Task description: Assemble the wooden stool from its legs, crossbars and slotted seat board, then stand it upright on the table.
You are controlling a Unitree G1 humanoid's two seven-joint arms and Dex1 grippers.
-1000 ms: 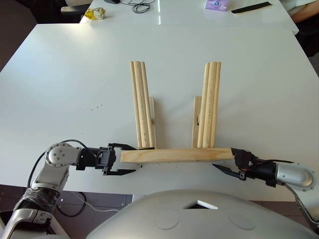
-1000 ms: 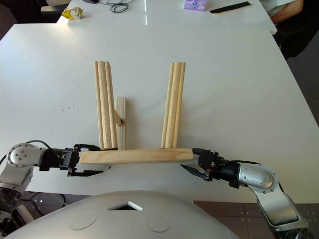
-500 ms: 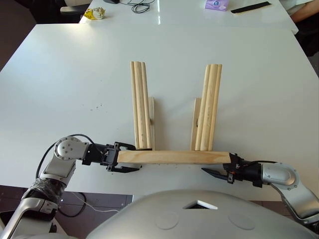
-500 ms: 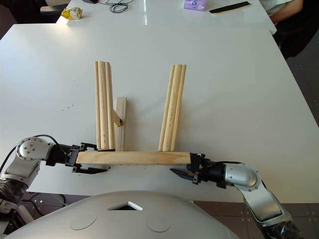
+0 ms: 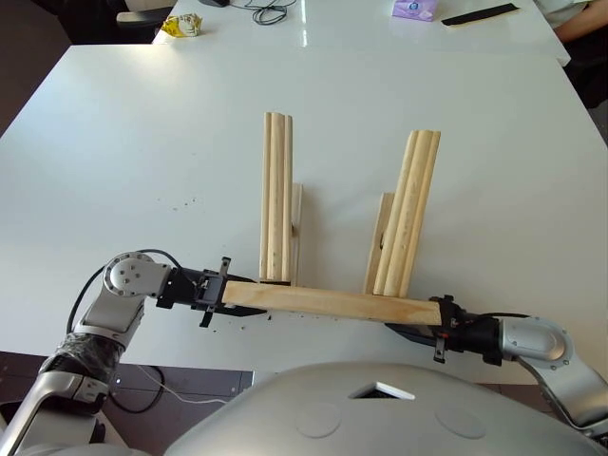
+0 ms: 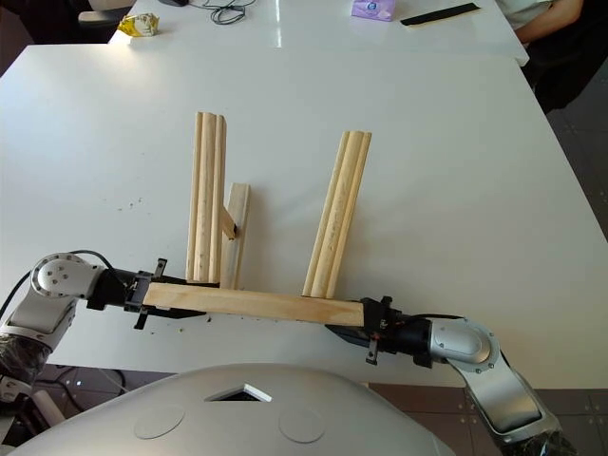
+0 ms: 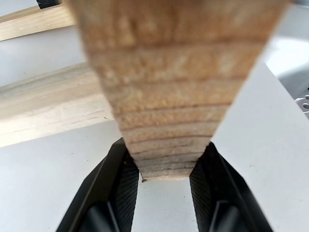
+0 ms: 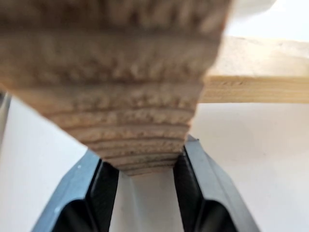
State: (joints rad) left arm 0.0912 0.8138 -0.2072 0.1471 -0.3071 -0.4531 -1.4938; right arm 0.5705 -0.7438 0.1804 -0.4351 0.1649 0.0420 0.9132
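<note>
the seat board (image 5: 332, 304) is held near the edge of the table (image 5: 123, 142), each end clamped between the closed fingers of the left gripper (image 5: 224, 293) and the right gripper (image 5: 441, 329). since a second ago its right end has been drawn nearer, so the attached legs (image 5: 276, 195) now lean rightward; tipping upright is probably being prepared. no print can be read on the far yellow packet (image 5: 180, 26).

Bright, even light, soft shadows, glare streaking the white table (image 5: 114, 142).

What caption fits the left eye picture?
Left gripper and right gripper clamp the seat board by its ends, legs pointing across the table.
</note>
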